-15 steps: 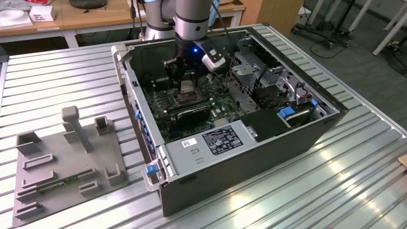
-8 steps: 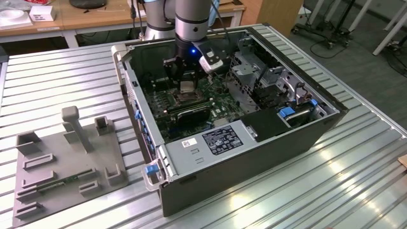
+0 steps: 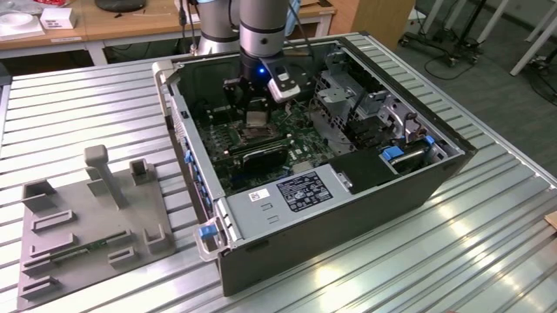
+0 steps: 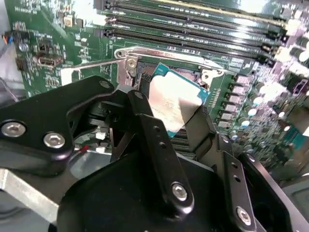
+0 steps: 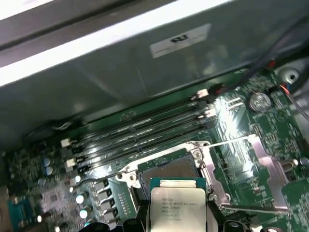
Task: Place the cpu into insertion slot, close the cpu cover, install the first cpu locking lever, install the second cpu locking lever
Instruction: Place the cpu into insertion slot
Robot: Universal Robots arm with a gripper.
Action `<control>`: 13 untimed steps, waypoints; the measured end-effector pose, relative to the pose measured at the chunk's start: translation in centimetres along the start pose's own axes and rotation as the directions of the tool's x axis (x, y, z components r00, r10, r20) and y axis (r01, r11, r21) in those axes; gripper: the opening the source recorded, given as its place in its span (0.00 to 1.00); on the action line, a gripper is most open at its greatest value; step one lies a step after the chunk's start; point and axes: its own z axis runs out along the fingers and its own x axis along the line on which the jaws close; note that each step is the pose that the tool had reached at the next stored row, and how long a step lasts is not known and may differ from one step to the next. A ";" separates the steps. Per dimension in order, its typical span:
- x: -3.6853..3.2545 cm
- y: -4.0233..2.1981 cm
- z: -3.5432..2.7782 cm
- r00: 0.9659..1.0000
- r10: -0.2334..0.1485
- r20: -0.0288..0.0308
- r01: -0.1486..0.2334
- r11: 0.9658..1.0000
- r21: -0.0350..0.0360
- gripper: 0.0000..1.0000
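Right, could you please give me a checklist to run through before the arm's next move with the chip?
1. cpu clamped in the pincer: ok.
2. cpu cover swung open, off the insertion slot: ok.
3. Slot's dark centre bare: ok.
4. cpu seated in the slot: not ok, it hangs above it.
5. cpu corners matched to the slot: cannot tell.
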 end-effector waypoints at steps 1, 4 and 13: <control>0.00 0.00 0.02 1.000 0.019 0.001 -0.019 1.000 0.000 0.54; 0.00 0.00 0.07 0.997 0.075 0.004 -0.075 0.997 0.001 0.54; 0.00 -0.01 0.17 0.972 0.236 0.013 -0.236 0.972 0.001 0.54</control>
